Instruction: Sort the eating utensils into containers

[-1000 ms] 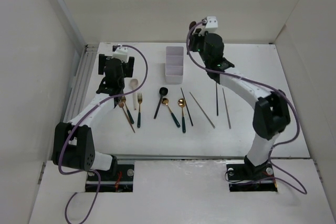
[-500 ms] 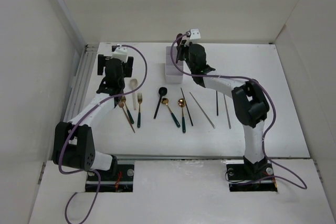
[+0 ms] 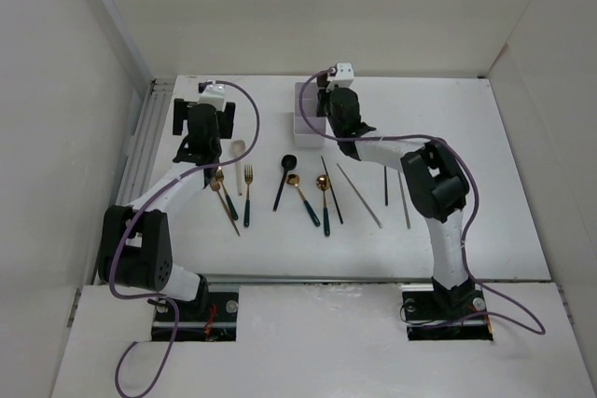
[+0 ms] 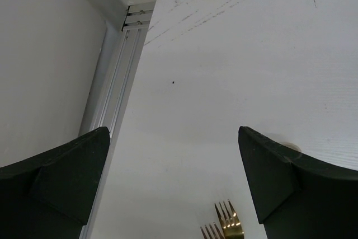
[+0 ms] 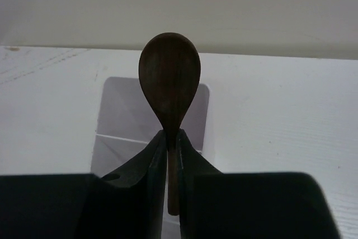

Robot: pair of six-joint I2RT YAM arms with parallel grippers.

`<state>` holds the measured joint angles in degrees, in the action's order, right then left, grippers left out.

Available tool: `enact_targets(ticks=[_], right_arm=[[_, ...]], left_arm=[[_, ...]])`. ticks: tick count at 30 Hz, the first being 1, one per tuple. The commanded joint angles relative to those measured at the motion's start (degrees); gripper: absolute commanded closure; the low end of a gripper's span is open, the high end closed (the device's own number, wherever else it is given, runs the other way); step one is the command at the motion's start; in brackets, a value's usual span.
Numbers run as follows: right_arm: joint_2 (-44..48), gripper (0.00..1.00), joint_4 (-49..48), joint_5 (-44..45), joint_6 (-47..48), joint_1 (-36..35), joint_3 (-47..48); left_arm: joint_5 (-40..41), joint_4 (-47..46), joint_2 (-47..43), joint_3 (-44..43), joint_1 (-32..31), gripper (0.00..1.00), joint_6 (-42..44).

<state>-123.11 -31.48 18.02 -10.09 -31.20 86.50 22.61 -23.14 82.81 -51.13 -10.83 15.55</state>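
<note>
Pinching a dark spoon over the far-edge white box, the right gripper is revealed both wrist-side and from above. Four chopsticks are counted overhead; the left gripper is spread wide, empty.

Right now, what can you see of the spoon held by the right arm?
The dark brown spoon looks wooden, with a smooth oval bowl narrowing to a slim neck. The right gripper is shut on that neck, its fingers pressing either side, bowl pointing away from the wrist. Behind it stands the white container.
</note>
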Motion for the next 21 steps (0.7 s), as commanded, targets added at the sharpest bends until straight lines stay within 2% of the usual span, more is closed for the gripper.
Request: enact_targets(ticks=[1, 2, 4, 9, 11, 12, 15, 16, 18, 19, 21], right_arm=[[3.2, 0.83, -2.7, 2.5, 0.2, -1.8, -1.0], [3.7, 0.68, -2.7, 2.5, 0.2, -1.8, -1.7], [4.9, 0.65, -2.7, 2.5, 0.2, -1.8, -2.4], [9.7, 0.46, -2.7, 3.7, -0.5, -1.8, -5.1], [11.9, 0.46, -2.2, 6.0, -1.1, -1.8, -7.0], [14.7, 0.46, -2.2, 6.7, -1.1, -1.8, -7.7], [21.6, 0.34, 0.8, 8.3, -1.1, -1.8, -9.6], [23.2, 0.27, 5.9, 8.3, -1.1, -1.8, -10.1], [25.8, 0.26, 13.5, 4.8, -1.1, 1.0, -9.1], [27.6, 0.26, 23.3, 3.1, -1.1, 2.3, -8.3], [28.1, 0.26, 33.7, -2.0, -1.9, 6.5, -5.7]], left_arm=[[0.1, -3.5, -0.5, -2.2, 0.8, 0.01, 0.2], [0.1, -3.5, -0.5, -2.2, 0.8, 0.01, 0.2], [-0.5, -3.5, -0.5, -2.2, 0.8, 0.01, 0.2], [-1.1, -3.5, -0.5, -2.2, 0.8, 0.01, 0.2], [-1.1, -3.5, -0.5, -2.2, 0.8, 0.01, 0.2], [-1.1, -3.5, -0.5, -2.2, 0.8, 0.01, 0.2], [-1.1, -3.5, -0.5, -2.2, 0.8, 0.01, 0.2], [-1.1, -3.5, -0.5, -2.2, 0.8, 0.01, 0.2], [-1.6, -3.5, -0.5, -2.2, 0.8, 0.01, 0.2], [-1.6, -3.5, -0.5, -2.2, 0.8, 0.01, 0.2], [-1.6, -3.5, -0.5, -1.7, 0.8, 0.01, -0.3]])
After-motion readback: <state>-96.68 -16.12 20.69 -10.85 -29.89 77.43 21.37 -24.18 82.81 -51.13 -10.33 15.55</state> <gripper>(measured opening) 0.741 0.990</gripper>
